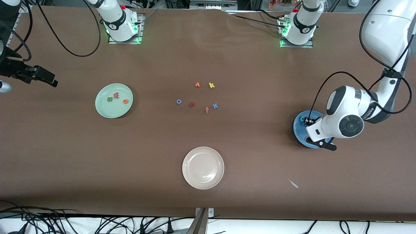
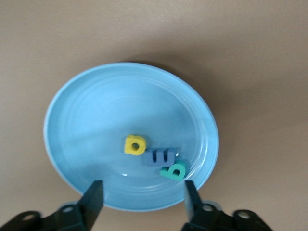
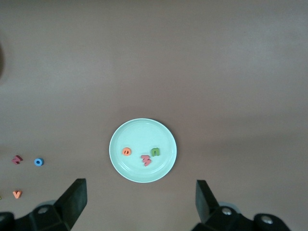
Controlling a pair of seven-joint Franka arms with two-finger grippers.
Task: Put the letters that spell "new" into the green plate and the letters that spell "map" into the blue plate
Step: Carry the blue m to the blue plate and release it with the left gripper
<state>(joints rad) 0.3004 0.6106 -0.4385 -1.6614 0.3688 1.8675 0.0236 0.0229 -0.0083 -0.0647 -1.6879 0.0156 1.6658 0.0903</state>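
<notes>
Brown tabletop: open left hand (image 2: 140,198) above blue plate (image 2: 77,120).

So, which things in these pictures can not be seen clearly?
- Front view: the left arm covers most of the blue plate, so the letters in it are nearly all hidden there.
- Front view: the right gripper is cut by the edge.
- Right wrist view: a letter at the edge is cut off, unreadable.
</notes>
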